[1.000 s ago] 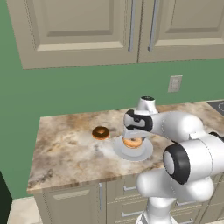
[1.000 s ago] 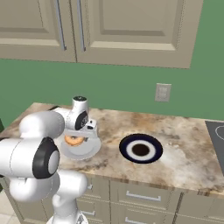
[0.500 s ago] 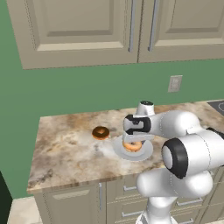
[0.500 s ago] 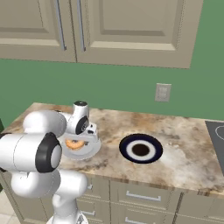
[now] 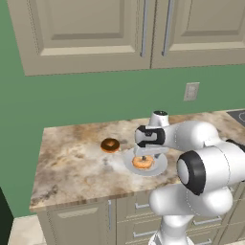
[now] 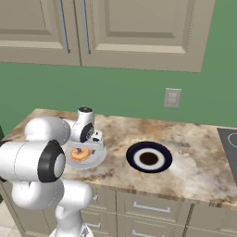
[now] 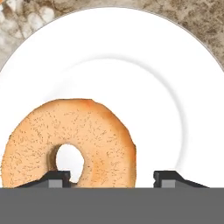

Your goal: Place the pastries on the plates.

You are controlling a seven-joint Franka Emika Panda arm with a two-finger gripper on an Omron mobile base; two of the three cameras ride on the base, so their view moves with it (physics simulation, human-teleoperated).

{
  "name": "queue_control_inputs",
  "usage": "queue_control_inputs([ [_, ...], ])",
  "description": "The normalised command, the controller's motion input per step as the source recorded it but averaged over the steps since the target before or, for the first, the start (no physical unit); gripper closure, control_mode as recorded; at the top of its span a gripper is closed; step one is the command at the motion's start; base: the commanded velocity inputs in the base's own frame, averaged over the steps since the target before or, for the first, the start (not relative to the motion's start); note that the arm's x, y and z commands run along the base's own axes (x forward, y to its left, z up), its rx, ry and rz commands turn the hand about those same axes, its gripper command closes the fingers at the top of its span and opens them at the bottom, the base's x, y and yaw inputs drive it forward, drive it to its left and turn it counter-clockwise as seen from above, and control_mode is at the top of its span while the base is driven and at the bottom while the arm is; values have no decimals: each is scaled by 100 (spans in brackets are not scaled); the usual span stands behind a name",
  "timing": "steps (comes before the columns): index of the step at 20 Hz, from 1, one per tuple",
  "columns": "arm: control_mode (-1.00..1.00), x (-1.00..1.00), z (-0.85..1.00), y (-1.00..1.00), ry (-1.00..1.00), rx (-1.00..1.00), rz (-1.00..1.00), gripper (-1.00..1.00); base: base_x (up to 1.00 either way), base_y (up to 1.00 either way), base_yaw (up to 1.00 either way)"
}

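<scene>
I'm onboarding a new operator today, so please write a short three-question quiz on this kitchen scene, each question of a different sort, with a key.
1. True or false: the light orange-glazed ring donut lies on the plain white round plate.
2. Where is the dark chocolate-iced ring donut?
A. on the white plate
B. on the marble counter, off any plate
C. on the navy plate
3. Fill in: the dark navy round plate with a pale ring holds ____ pastry.

Key:
1. True; the pincer stands just over it, fingertips apart.
2. B
3. no
</scene>
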Motion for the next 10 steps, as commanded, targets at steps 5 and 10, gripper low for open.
queue_control_inputs([
  [5, -100, 0, 13, 0, 0, 0, 0, -100, 0, 0, 0],
  [10, -100, -10, 37, 5, -10, 0, 0, -100, 0, 0, 0],
])
